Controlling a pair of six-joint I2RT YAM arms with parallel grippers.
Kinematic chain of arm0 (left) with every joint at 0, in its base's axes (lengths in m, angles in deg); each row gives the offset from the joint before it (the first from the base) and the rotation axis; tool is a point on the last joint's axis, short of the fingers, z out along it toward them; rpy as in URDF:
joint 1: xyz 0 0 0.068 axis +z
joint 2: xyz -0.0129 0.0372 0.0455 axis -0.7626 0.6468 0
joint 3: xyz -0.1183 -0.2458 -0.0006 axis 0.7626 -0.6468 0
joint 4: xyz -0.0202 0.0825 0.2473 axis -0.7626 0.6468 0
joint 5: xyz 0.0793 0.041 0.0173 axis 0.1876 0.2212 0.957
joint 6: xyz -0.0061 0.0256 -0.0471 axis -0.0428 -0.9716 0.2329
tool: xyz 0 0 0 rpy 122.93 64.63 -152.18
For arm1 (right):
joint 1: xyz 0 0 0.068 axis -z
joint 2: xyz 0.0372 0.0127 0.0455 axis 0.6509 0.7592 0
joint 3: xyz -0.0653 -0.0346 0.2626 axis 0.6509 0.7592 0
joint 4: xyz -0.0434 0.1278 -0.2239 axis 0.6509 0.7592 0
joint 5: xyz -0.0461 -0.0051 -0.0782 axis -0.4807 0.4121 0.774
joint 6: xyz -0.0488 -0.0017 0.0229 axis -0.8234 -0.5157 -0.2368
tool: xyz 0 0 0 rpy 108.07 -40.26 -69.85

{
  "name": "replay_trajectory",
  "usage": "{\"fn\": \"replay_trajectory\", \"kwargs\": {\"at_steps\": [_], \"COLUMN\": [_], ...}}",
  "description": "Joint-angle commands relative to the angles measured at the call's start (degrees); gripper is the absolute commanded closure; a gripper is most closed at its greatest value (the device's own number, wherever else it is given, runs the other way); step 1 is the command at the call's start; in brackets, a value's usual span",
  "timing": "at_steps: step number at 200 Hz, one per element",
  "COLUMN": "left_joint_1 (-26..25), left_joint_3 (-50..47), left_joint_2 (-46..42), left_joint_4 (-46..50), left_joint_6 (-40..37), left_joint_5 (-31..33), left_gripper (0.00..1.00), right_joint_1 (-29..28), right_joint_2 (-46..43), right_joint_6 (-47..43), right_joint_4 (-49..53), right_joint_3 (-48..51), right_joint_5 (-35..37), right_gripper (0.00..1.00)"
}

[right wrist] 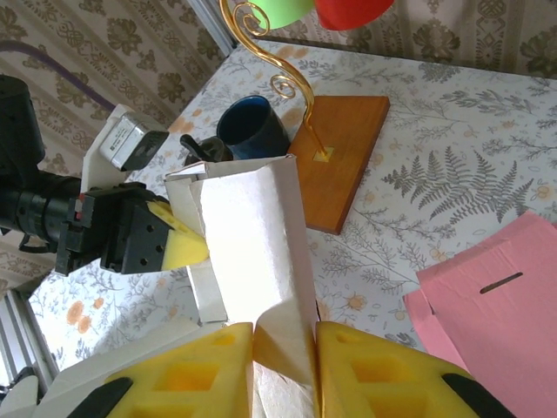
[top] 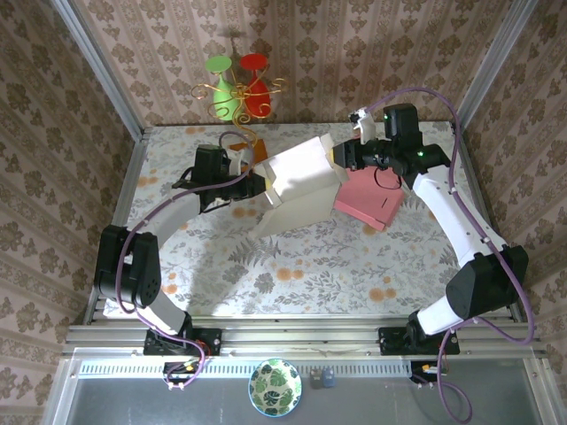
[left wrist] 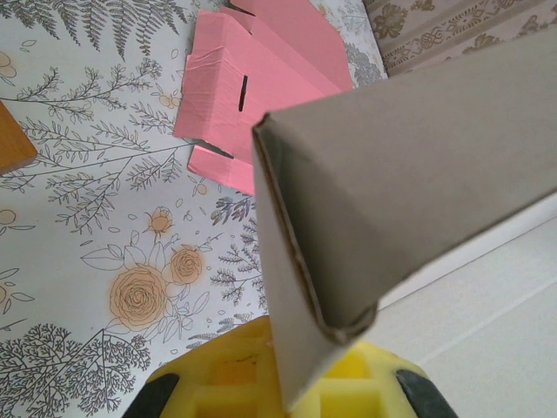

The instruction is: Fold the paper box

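Top external: left gripper [top: 257, 186] and right gripper [top: 336, 157] each pinch the paper box [top: 301, 181].

The white paper box [top: 301, 181] is partly folded, with creased panels and one open flap, and is raised and tilted above the tabletop [top: 354, 266]. The pink paper box [top: 370, 199] lies flat and unfolded just beside it.

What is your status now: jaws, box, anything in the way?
Left jaws shut on paper box, right jaws part open around its flap. Box held between arms, partly formed. Pink flat carton lies close beside.
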Motion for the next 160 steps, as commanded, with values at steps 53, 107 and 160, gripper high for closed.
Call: {"fn": "replay_trajectory", "kwargs": {"at_steps": [53,107,160], "left_joint_1": [-0.6,-0.7,0.8], "left_joint_3": [2.3,2.4,0.0], "left_joint_2": [-1.0,-1.1,-1.0], "left_joint_4": [-0.7,-0.6,-7.6], "left_joint_6": [-0.2,-0.1,6.7], "left_joint_5": [-3.9,-4.6,-5.8], "left_gripper": [1.0,1.0,1.0], "right_joint_1": [-1.5,-1.6,1.8], "right_joint_2": [-0.4,-0.8,-1.9], "right_joint_6": [-4.4,-5.4,0.5], "right_joint_4": [2.5,2.9,2.4], "right_joint_3": [-0.2,0.1,1.8], "right_joint_5": [5.3,5.6,-7.1], "right_gripper": [0.81,0.87,0.7]}}
